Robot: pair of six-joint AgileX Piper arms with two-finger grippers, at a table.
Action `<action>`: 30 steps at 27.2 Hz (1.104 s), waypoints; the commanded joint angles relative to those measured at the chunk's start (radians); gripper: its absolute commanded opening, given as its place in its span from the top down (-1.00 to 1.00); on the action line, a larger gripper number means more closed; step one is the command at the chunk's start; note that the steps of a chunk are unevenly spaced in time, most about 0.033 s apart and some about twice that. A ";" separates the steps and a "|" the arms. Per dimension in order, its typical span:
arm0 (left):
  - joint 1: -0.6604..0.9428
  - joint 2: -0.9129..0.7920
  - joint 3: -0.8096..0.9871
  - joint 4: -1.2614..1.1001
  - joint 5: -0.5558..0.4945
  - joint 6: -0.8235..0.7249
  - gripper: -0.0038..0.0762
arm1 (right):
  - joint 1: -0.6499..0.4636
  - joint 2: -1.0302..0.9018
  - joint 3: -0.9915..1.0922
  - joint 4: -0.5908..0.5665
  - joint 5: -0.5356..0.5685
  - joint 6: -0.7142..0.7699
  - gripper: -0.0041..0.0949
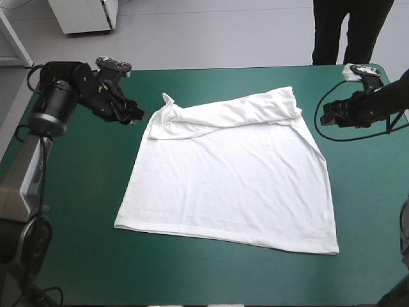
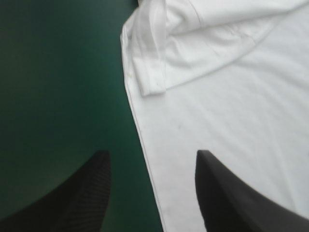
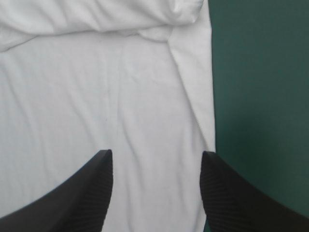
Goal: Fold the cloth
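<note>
Teal-green table (image 1: 70, 256), with the white T-shirt (image 1: 230, 192) spread flat across its middle, hem toward the near edge and the far part turned over onto the body in an uneven band. I have the left gripper (image 2: 152, 154) hanging partly open at the shirt's far left corner. One black finger is above bare cover, the other above cloth, and the shirt's side edge runs between them. The right gripper (image 3: 154, 153) is open too, its fingertips over cloth just inside the shirt's right edge. Neither holds anything. A sleeve (image 2: 152, 67) lies doubled over ahead of the left gripper, and a small twisted peak (image 1: 167, 99) stands up at that corner. My worry is the band: it is bunched on the left and slants across the shirt. A pinch that takes only the top layer, or one side deeper than the other, would likely drag the fold crooked. The peak could snag a finger and pull the sleeve loose.
</note>
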 commanded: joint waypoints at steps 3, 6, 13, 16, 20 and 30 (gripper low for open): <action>0.000 -0.233 0.212 -0.009 0.043 -0.029 -0.08 | 0.058 -0.311 0.212 -0.044 -0.071 -0.023 -0.14; 0.000 -0.315 0.352 -0.009 0.033 -0.031 -0.08 | 0.140 -0.450 0.342 -0.156 -0.140 -0.021 -0.14; 0.000 -0.367 0.577 0.000 -0.018 -0.033 -0.08 | 0.332 -0.607 0.632 -0.462 -0.206 0.156 -0.14; 0.000 -0.358 0.629 0.008 -0.029 -0.033 -0.08 | 0.345 -0.619 0.701 -0.480 -0.220 0.186 -0.14; 0.000 -0.338 0.697 0.011 -0.053 -0.018 -0.08 | 0.351 -0.619 0.728 -0.457 -0.224 0.186 -0.14; 0.000 -0.212 0.810 -0.001 -0.170 -0.018 -0.08 | 0.368 -0.620 0.728 -0.468 -0.220 0.195 -0.07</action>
